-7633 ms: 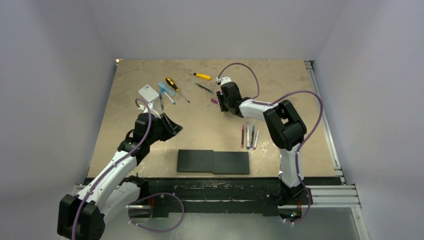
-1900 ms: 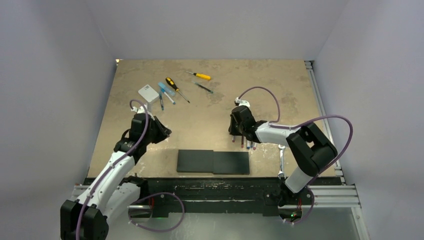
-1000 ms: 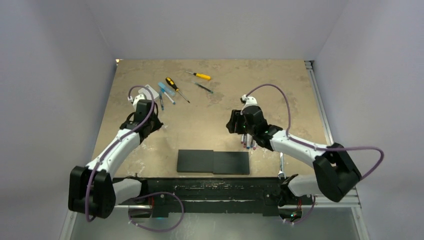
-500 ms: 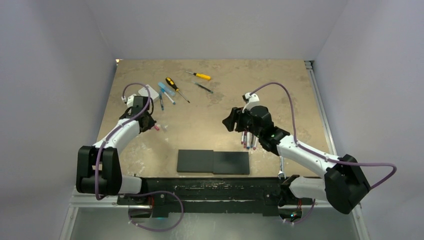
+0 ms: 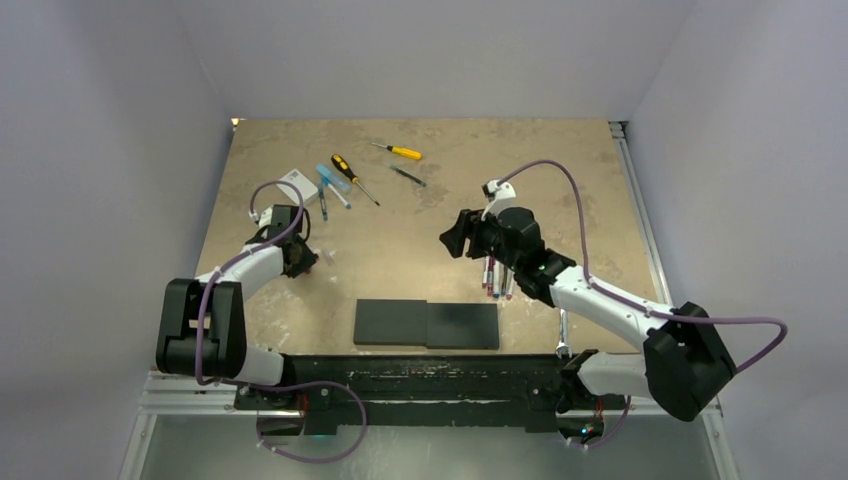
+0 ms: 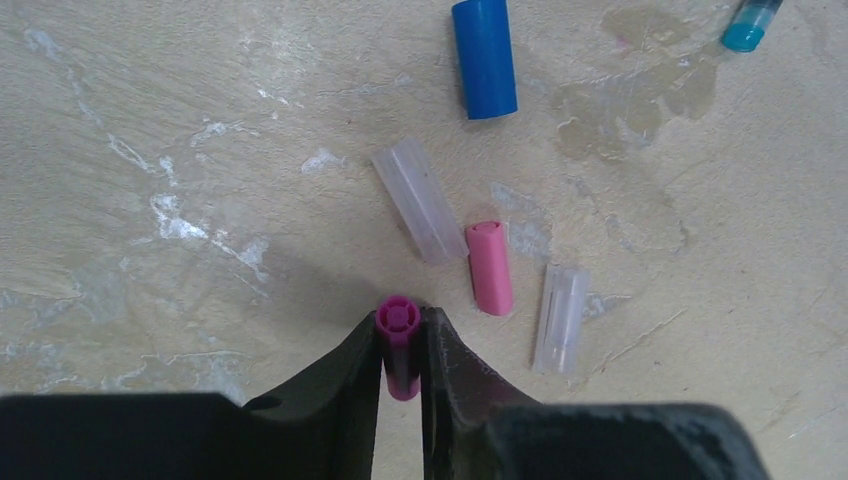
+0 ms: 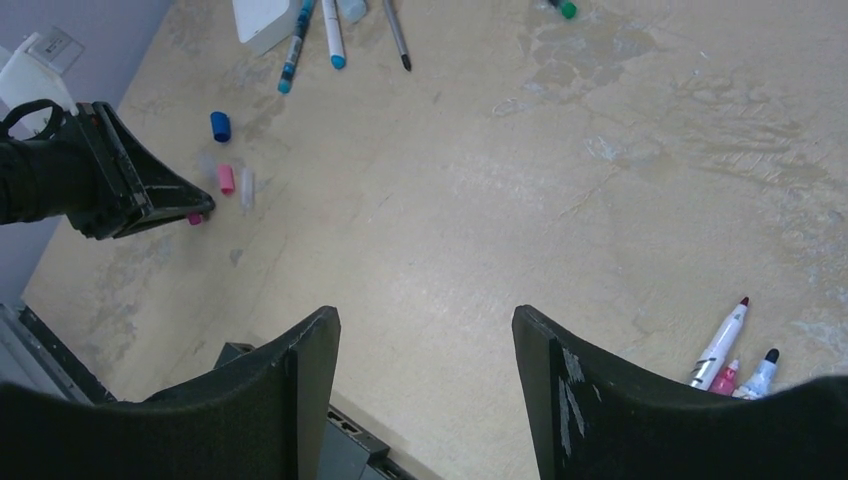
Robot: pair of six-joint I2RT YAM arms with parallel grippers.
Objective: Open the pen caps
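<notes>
My left gripper (image 6: 401, 320) is shut on a magenta pen cap (image 6: 401, 345), held just above the table at the left (image 5: 300, 262). It also shows in the right wrist view (image 7: 195, 212). Beyond it lie loose caps: a blue cap (image 6: 484, 57), a pink cap (image 6: 489, 267) and two clear caps (image 6: 419, 199) (image 6: 561, 318). My right gripper (image 7: 420, 330) is open and empty, raised over mid-table (image 5: 452, 240). A row of uncapped pens (image 5: 497, 275) lies partly under the right arm; their tips show in the right wrist view (image 7: 722, 342).
A white box (image 5: 293, 183) with blue pens (image 5: 330, 190) beside it sits at the back left. A black-and-yellow screwdriver (image 5: 350, 175), a yellow screwdriver (image 5: 400, 152) and a dark pen (image 5: 407, 177) lie at the back. Two black slabs (image 5: 427, 324) lie at the near edge.
My left gripper has come down towards the loose caps at the left, still holding the magenta cap. My right gripper has risen and opened wider.
</notes>
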